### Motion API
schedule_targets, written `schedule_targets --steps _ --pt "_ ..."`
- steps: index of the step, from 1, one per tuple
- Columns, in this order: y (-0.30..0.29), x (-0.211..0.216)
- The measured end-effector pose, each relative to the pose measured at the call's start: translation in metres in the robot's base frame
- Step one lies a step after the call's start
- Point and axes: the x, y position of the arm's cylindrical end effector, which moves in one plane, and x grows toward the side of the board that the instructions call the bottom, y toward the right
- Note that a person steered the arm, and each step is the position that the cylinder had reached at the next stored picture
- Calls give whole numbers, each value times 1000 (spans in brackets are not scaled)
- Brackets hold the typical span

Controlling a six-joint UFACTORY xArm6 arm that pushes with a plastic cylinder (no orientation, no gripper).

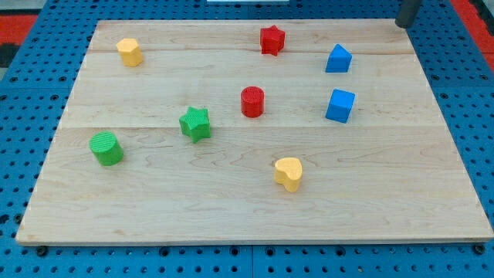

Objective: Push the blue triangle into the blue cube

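Note:
The blue triangle (338, 59) sits near the view's top right of the wooden board (154, 208). The blue cube (340, 106) lies just below it, a short gap apart. My rod comes in at the view's top right corner; my tip (403, 24) is at the board's top edge, up and to the right of the blue triangle, clear of all blocks.
A red star (272, 40) lies at top centre, a red cylinder (252, 102) mid-board, a green star (195, 123) to its left, a green cylinder (106, 148) at far left, a yellow block (130, 52) top left, a yellow heart (289, 174) lower centre.

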Motion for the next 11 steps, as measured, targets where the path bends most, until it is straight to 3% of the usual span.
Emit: schedule_targets --steps 3,4,5,7,8,9,11 --pt "-7 10" --pt "-64 31" --pt "-130 10" --pt "-138 91" --pt "-145 90" --pt "-139 119" --pt "-145 208"
